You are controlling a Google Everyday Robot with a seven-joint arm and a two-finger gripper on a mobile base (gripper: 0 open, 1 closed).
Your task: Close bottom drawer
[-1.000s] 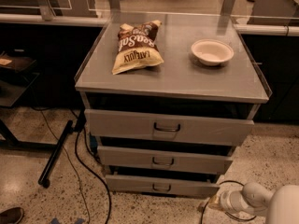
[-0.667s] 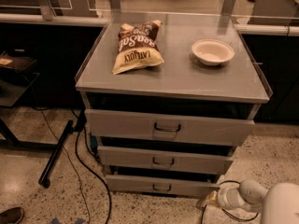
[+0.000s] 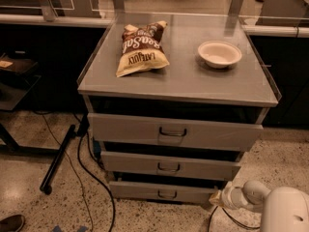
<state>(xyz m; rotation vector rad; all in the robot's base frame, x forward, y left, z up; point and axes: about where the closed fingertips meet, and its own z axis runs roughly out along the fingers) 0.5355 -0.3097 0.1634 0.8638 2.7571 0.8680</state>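
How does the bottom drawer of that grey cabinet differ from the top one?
The bottom drawer has the narrowest, slimmest front; the top drawer has the widest and tallest. The bottom drawer's handle is smaller than the top drawer's. The robot's gripper sits by the bottom drawer's right end, near the floor, well below the top drawer. Both are grey, with a dark loop handle at the centre.

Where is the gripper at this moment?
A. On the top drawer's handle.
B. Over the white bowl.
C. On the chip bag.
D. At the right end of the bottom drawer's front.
D: the gripper sits low, at the right end of the bottom drawer front.
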